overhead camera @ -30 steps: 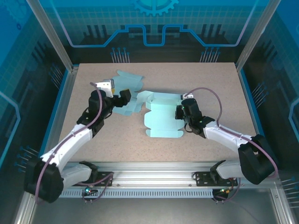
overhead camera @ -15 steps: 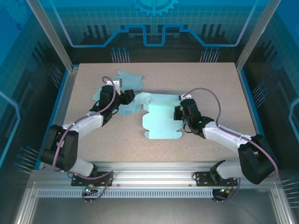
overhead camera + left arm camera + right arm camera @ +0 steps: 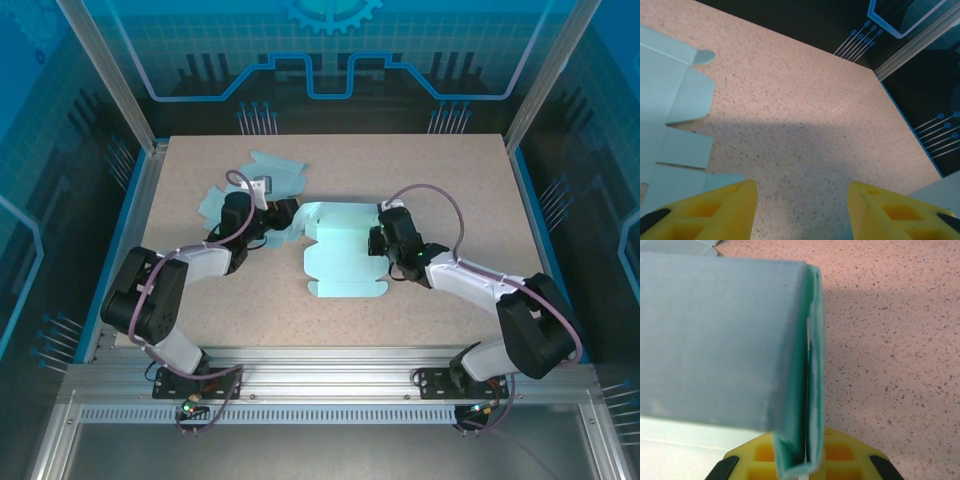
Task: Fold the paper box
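Box sits mid-table, partly folded: main panel flat, far edge turned up, tabs along the near edge. Right gripper is clamped on its right edge. In the wrist view it pinches a doubled-over side wall, two layers edge-on. Left gripper is just left of the box, over spare blanks. Its fingers stand apart with bare table between them, nothing held.

Handling, my read:
- Thin card, very light, stiff only along creases and doubled walls.
- Flat panels will likely bow, or slide on the table, if pushed unsupported.
- Easy to crumple or crease off-line, and a hard pinch on a single layer will mark it.
- Surface looks smooth, so a shallow bite could slip.

Where to grab: on doubled walls or right next to a score line, with a deep bite, as the right one has now. For the left, take the left wall or flap close to its crease, not the tab tips. One side has to anchor while the other folds, otherwise the whole thing just skates.
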`<state>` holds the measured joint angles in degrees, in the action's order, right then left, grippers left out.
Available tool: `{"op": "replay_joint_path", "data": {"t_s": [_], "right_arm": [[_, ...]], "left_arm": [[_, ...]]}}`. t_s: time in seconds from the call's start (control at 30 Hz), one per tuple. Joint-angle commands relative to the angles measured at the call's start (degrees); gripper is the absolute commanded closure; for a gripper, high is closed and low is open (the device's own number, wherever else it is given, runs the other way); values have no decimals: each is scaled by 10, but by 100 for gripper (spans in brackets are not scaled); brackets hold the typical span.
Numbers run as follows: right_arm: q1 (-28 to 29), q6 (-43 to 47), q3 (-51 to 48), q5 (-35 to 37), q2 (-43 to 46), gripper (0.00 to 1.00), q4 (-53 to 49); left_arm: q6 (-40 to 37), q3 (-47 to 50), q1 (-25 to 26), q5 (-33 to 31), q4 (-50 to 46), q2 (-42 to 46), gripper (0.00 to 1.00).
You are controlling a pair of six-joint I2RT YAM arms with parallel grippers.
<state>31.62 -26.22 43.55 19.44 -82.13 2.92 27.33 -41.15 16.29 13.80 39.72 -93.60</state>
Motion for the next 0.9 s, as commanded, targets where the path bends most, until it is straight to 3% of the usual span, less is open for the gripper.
{"op": "replay_joint_path", "data": {"t_s": [0.0,0.6,0.87], "right_arm": [[11,-17,24,7,-13,100,-9],[10,-26,37,-5,-31,100,-22],[10,-27,47,2,-37,100,-45]], "left_arm": [[26,10,16,27,57,-7,50],[120,36,57,56,186,-65,57],[7,53,71,54,103,-19,56]]}}
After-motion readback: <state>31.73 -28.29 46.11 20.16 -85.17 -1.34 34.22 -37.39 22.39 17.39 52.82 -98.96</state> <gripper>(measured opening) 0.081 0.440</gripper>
